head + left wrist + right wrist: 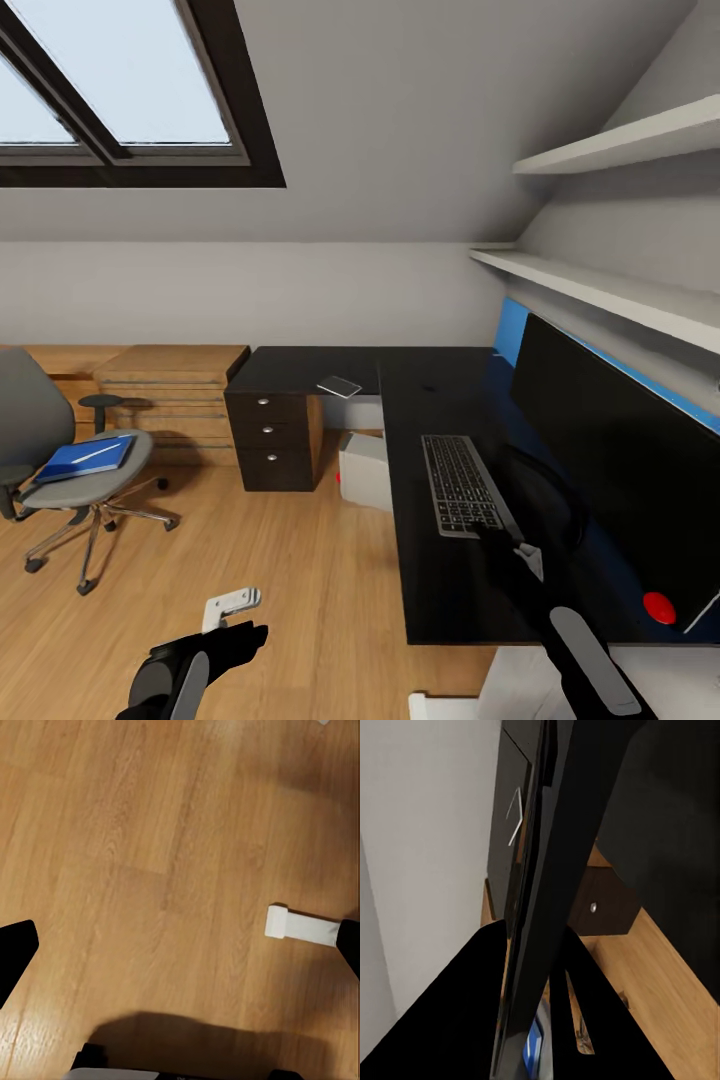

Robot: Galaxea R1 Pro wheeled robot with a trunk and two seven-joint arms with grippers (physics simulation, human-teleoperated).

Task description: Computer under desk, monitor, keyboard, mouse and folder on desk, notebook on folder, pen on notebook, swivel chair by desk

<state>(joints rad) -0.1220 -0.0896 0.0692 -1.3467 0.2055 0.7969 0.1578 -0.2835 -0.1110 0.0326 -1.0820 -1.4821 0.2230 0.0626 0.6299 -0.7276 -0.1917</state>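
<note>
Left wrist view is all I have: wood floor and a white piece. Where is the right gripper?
Observer: In the head view, the right gripper is at the near end of the keyboard, which is held up off the desk in front of the monitor.
Operator: Is it gripping?
Observer: In the right wrist view, its fingers sit close on either side of the keyboard's thin edge, so it appears clamped.
Operator: And the folder?
Observer: A blue folder lies on the swivel chair seat, left of the desk, with a white pen on it.
</note>
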